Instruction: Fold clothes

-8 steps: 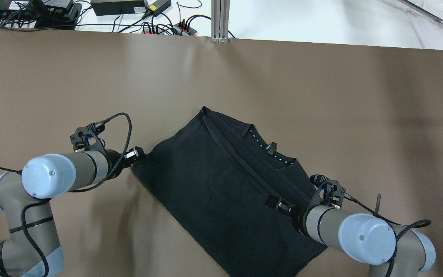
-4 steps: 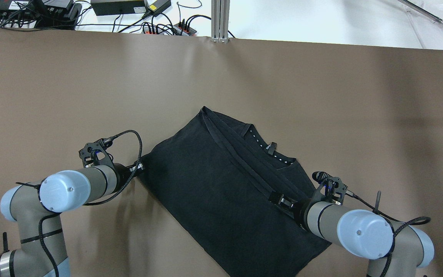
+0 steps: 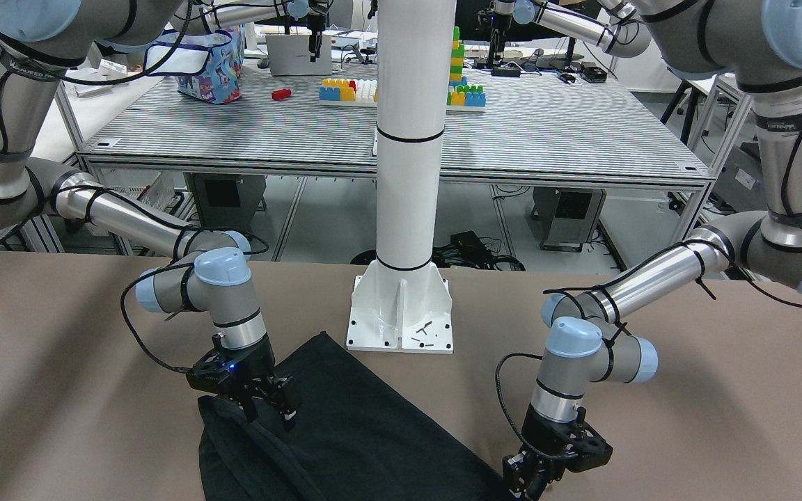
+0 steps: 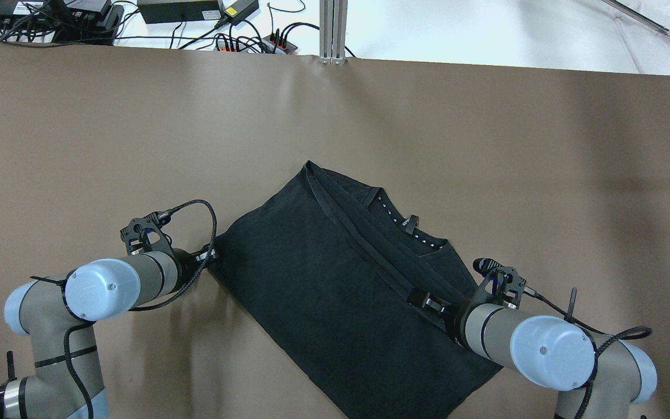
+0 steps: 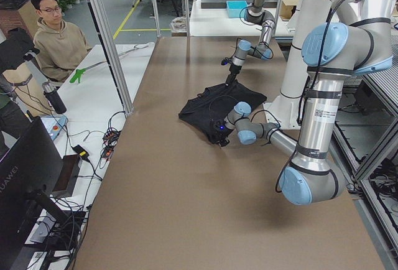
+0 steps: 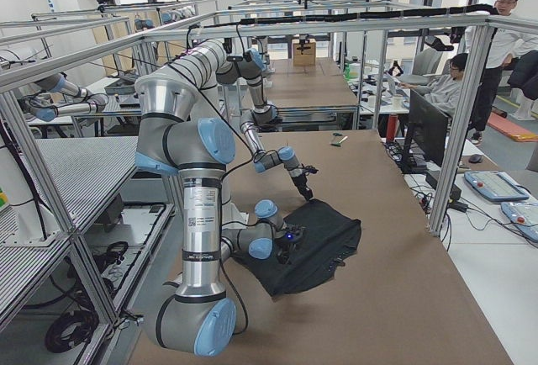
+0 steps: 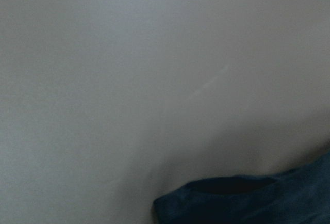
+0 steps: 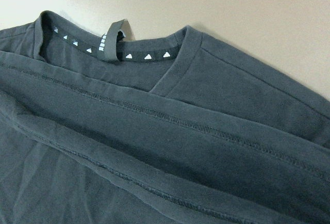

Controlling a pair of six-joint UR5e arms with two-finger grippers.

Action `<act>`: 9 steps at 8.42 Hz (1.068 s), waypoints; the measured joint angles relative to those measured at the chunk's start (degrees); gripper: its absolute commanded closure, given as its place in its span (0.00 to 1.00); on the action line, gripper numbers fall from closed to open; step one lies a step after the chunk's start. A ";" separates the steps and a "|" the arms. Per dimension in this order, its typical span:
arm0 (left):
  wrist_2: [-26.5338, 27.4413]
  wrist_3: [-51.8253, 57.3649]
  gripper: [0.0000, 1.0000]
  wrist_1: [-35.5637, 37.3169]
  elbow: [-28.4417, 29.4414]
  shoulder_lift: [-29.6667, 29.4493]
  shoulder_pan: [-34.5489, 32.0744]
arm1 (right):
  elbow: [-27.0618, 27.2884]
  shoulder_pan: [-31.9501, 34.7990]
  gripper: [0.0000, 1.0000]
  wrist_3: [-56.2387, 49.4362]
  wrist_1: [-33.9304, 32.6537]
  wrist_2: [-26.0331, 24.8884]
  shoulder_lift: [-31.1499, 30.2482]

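The clothes [image 4: 335, 279] are one black garment, folded and lying diagonally on the brown table [image 4: 137, 116]; its collar with white triangles [image 8: 144, 56] faces the far right. It also shows in the front view [image 3: 366, 431]. My left gripper [image 4: 211, 254] is low at the garment's left corner [image 7: 242, 203]; I cannot tell whether its fingers are open or shut. In the front view it [image 3: 523, 480] sits at the cloth's edge. My right gripper [image 3: 273, 416] is open, fingers spread just over the folded hem near the collar, and it also shows overhead [image 4: 423, 300].
The white pillar's base plate [image 3: 401, 313] stands on the table's robot side, close to the garment. Cables and power supplies [image 4: 224, 35] lie beyond the table's far edge. A seated person [image 5: 56, 40] is off the table's far side.
My left arm has lowered its gripper at the garment's left corner. My right gripper has shifted only slightly. The garment lies as before.
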 measured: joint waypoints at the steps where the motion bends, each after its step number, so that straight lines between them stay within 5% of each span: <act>1: -0.19 0.44 1.00 0.02 -0.03 0.14 -0.08 | -0.04 -0.02 0.05 0.02 0.00 0.03 0.03; 7: -5.50 10.85 1.00 0.54 -2.33 -0.64 -6.66 | -0.65 -0.18 0.05 0.02 0.07 0.01 0.06; 9: -9.22 15.34 1.00 0.56 4.44 -6.81 -12.72 | -0.55 -0.29 0.05 0.00 0.12 -0.28 0.50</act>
